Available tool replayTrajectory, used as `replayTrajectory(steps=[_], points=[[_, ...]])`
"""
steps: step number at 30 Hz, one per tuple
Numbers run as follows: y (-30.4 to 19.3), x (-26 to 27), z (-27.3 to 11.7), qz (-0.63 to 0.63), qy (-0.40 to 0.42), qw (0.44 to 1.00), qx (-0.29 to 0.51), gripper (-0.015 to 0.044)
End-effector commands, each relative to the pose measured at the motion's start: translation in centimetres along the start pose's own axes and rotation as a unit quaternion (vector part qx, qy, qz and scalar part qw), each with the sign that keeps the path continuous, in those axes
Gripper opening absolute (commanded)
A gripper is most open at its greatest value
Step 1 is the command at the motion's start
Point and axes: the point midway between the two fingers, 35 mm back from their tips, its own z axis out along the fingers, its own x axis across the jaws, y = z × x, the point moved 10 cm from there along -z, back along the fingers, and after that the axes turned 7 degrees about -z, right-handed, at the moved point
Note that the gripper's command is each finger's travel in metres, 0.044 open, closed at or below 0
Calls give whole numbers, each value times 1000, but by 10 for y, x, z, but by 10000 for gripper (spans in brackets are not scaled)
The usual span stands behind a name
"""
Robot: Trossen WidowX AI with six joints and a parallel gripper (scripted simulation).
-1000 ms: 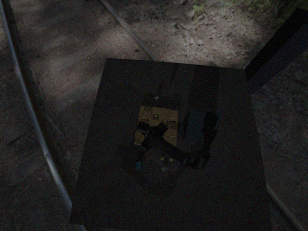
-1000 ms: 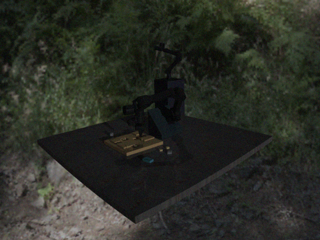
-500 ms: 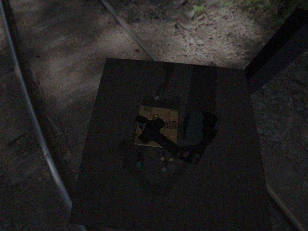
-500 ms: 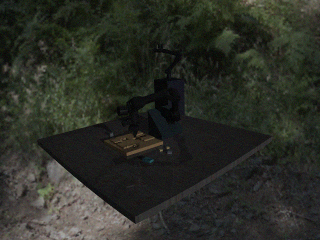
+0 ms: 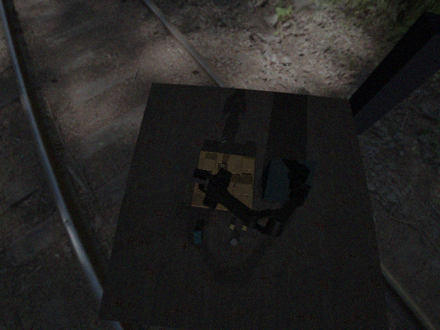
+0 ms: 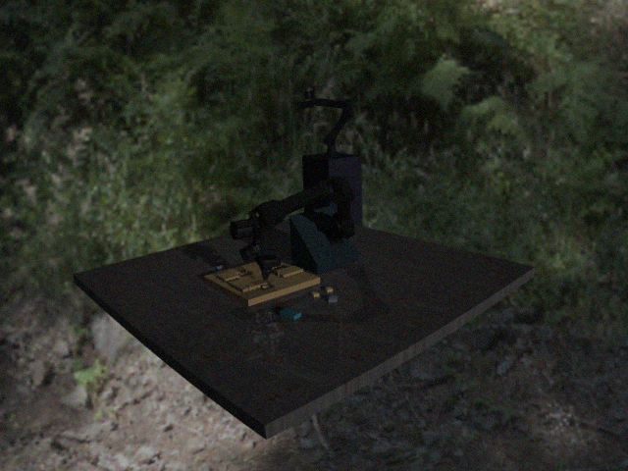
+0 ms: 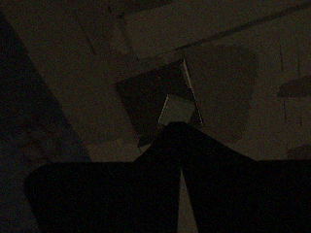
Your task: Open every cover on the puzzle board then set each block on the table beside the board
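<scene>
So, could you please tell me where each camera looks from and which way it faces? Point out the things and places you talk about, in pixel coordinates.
Top: high above the table (image 5: 248,284) (image 6: 304,354), facing down at the puzzle board (image 5: 245,161) (image 6: 284,293) (image 7: 272,131); most of the arm (image 5: 236,204) (image 6: 293,202) shows.
Exterior: off one corner, above table height, looking obliquely down across the table; the arm shows side-on.
Wrist: on the hand, facing down at a well holding a block (image 7: 177,111); dark gripper fingers show.
Top and exterior share the whole board.

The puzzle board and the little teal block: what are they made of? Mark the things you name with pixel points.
The puzzle board (image 5: 245,200) (image 6: 284,294) looks like wood, maybe unpainted, because it's light yellowish-brown. The teal block (image 5: 197,236) (image 6: 289,314) could be painted wood or plastic: it's one plain colour with flat sides. It's too dark to tell which, or how shiny either one is.
</scene>
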Motion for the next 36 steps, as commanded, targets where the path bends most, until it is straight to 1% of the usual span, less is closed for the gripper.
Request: replayTrajectory(steps=[1,5,10,23,36], points=[[0,-2,5,-241,2,970,1,0],[0,-3,7,-429,3,903,1,0],[0,-3,10,-455,3,890,1,0],[0,-3,21,-577,3,816,0,0],[1,-2,21,-579,3,815,0,0]])
